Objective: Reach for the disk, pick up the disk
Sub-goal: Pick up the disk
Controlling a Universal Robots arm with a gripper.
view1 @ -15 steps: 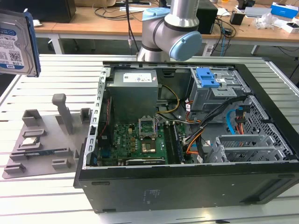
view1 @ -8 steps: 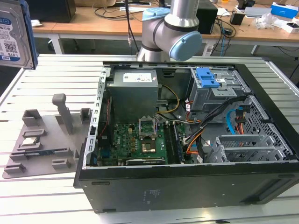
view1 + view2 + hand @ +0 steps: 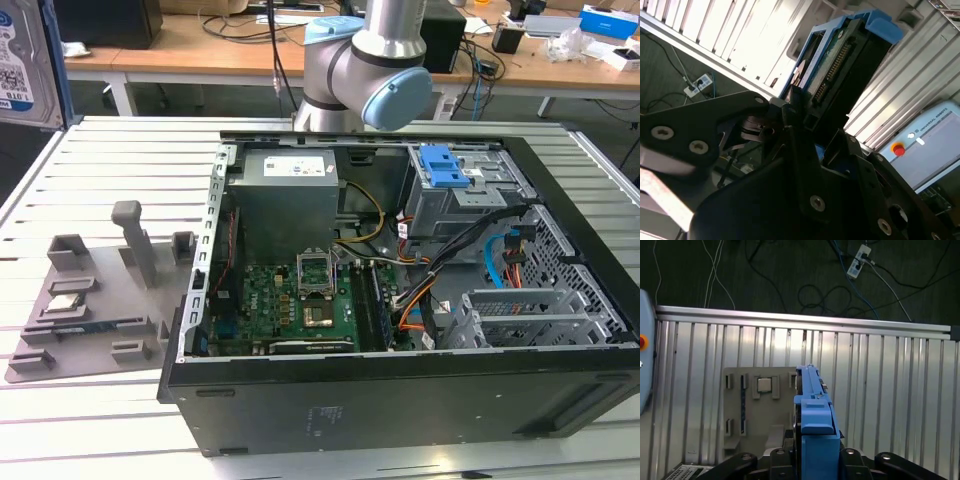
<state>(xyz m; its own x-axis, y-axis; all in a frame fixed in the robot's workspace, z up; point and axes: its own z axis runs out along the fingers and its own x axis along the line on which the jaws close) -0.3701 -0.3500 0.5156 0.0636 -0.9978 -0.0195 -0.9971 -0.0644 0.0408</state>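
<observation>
Step in hand: pick-up, judged complete. The fingers (image 3: 740, 117) are clamped on the disk (image 3: 815, 437), which stands on edge in the air, well clear of the bench (image 3: 890, 390) and above the grey fixture tray (image 3: 737, 412). Any further move calls for a firm, steady clamp.

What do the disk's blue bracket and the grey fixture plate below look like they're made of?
The bracket on the disk: likely moulded plastic, with a uniform bright blue, matte surface. The fixture plate: probably plastic too, flat dull grey with moulded slots.
</observation>
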